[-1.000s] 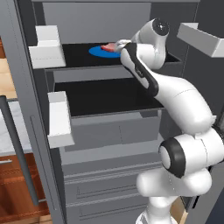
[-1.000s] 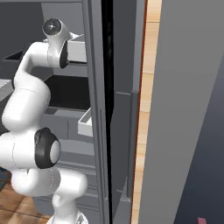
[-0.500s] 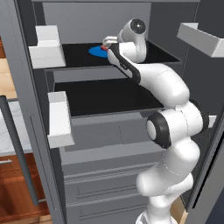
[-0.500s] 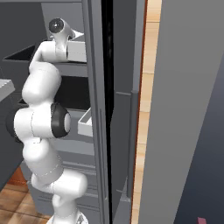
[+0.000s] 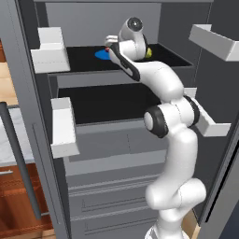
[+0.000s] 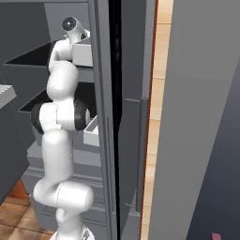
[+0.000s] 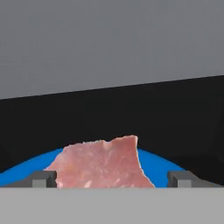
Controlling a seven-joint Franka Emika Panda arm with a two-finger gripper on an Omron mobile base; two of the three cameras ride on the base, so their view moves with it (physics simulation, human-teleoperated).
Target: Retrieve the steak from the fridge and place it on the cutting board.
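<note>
The fridge (image 5: 28,116) stands open, and my arm reaches onto its top dark shelf. In the hand view the steak (image 7: 103,164), a pink-red slab, lies on a blue plate (image 7: 157,168). My gripper (image 7: 111,179) is open and low over the plate. Its fingertips (image 7: 43,178) flank the steak left and right; the left one is at the meat's edge, the right one stands apart. From the left base view the gripper (image 5: 110,45) sits over the plate (image 5: 101,55), hiding most of the steak. The cutting board is out of view.
A small yellow-green fruit (image 5: 148,52) lies on the same shelf, right of my hand. Light grey door bins (image 5: 49,49) hang at the left and a bin (image 5: 212,39) at the right. A second dark shelf (image 5: 107,100) and drawers (image 5: 112,196) lie below. The fridge's door edge (image 6: 101,117) rises beside my arm.
The arm has stretched deeper into the top shelf, and the hand has moved left and forward until its fingers straddle the steak on the plate.
</note>
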